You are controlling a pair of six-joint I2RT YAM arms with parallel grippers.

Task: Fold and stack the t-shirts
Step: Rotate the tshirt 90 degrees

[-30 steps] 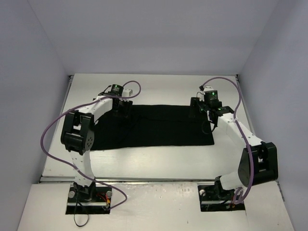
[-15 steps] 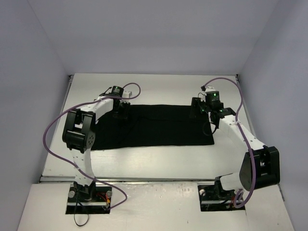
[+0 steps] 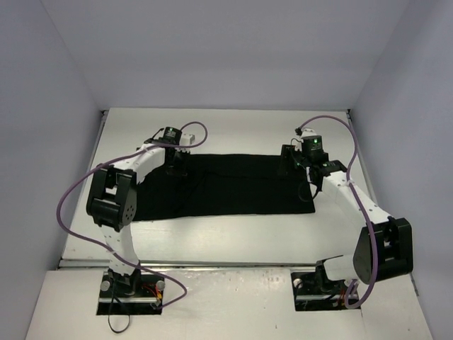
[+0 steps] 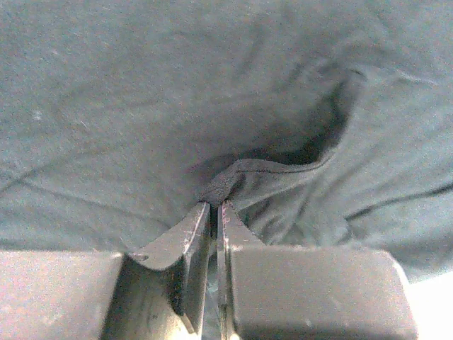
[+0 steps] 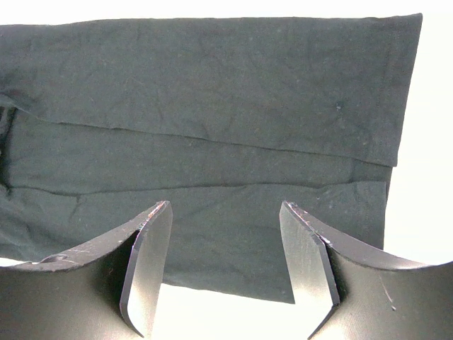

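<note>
Left claw is pinched tight on a raised fold of the black cloth t-shirt, the two fingers almost meeting with only a sliver of cloth between them. Right claw stands wide apart and holds nothing, its fingers over the shirt's edge with the flat white table showing below and to the right.

The t-shirt lies folded into a long dark rectangle across the middle of the table. The left claw is over its left part and the right claw at its far right corner.

Against a second ago, little has changed. The shirt's outline is the same. The left claw has edged slightly left and far over the shirt, and the left arm's black elbow block sits a touch further left. The right arm's black elbow block has swung nearer and further right, while its claw has stayed at almost the same spot.

From above, both claws are dark against dark cloth, so their fingertips are hard to make out, and I cannot tell whether the right one touches the shirt. The left wrist view is filled with cloth, so the shirt's edges are cut off but for a pale patch of table at the lower right. In the right wrist view the shirt runs off the left side, and the fingers hide part of its nearest edge.
</note>
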